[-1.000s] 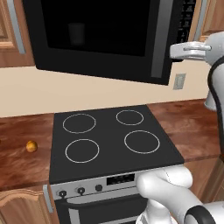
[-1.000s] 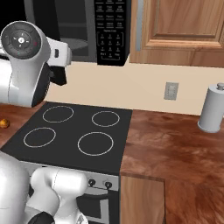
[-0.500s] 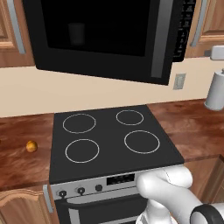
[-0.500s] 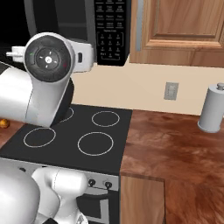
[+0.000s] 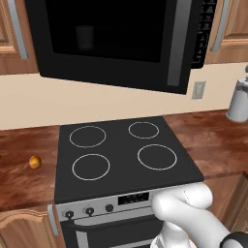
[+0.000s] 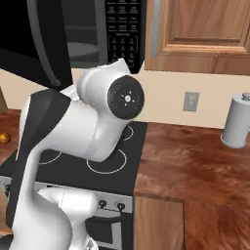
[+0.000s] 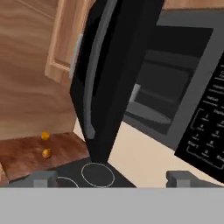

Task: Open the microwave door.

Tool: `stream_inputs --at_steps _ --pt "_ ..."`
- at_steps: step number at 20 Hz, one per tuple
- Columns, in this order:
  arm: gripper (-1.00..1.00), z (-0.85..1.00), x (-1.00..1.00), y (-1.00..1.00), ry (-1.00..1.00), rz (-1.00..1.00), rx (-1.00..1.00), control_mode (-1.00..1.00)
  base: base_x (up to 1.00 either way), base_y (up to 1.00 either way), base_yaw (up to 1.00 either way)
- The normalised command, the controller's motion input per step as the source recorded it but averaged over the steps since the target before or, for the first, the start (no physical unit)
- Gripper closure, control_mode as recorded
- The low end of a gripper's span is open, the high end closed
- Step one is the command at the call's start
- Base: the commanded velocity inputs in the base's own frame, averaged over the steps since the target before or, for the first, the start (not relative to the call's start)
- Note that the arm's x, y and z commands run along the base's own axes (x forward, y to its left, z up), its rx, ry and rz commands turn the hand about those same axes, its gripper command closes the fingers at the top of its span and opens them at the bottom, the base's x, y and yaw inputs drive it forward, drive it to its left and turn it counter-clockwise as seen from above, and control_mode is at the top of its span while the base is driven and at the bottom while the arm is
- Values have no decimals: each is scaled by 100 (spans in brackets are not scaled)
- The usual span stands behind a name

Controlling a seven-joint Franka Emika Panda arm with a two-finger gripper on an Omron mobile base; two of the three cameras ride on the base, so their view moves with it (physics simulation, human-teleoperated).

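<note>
Arm swung off handle | microwave door point(image 5: 109, 43) ajar (cavity showing) | end effector point(image 7: 111, 177) spread, empty | risk: elbow knocking door shut

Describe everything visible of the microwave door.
The microwave door is a wide glossy black panel with a large dark window and a vertical grey bar handle along its right edge. It stands swung partway out from the microwave, hinged on the left, above the stove. The hand view shows it edge-on, with the grey cavity open behind it. Nothing touches it; the gripper is apart from it, fingers spread.
</note>
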Motion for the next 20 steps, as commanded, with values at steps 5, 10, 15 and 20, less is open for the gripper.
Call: stream_inputs --at_steps 5,10,15,20 --pt "-100 -51 40 -2 -41 28 -55 -100 0 0 0" --pt "-100 -19 58 16 -37 9 -49 -100 0 0 0" --pt "-100 20 58 7 -15 0 -24 -100 0 0 0" --pt "-100 24 49 15 -14 2 -6 -100 0 0 0"
